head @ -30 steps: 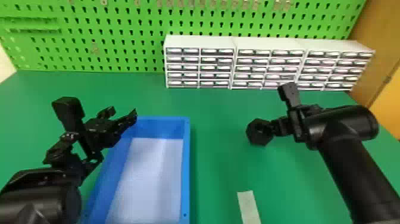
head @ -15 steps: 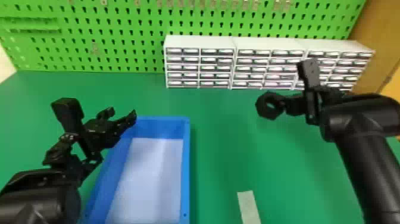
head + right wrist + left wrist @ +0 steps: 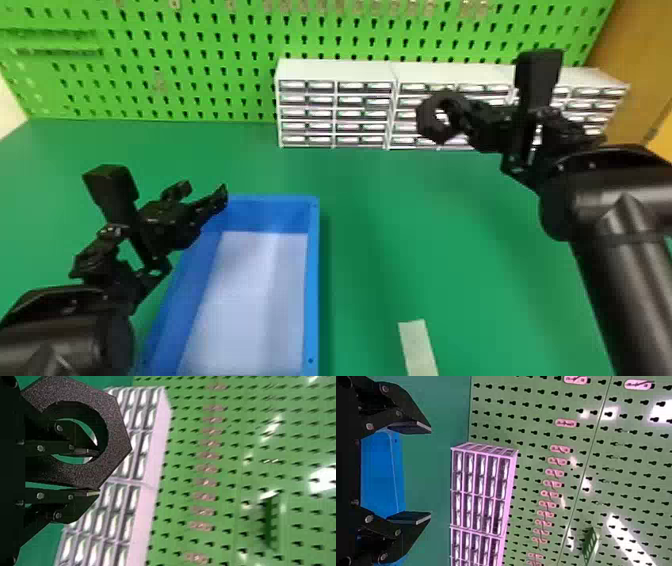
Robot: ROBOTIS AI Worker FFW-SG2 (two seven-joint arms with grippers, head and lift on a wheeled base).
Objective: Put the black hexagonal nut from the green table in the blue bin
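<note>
Your right end effector (image 3: 94, 472) grips one side of the black hexagonal nut (image 3: 426, 119), one finger through its hole, holding it above the bench (image 3: 375, 225). Your left end effector (image 3: 430, 473) stands open. Expect a stiff, sturdy nut, probably light, its grainy face not very slippery; pinch a flat wall squarely so it can't pivot. You have one nut, one blue bin (image 3: 312, 280), three drawer cabinets (image 3: 335, 70) and one pale strip (image 3: 417, 347).
</note>
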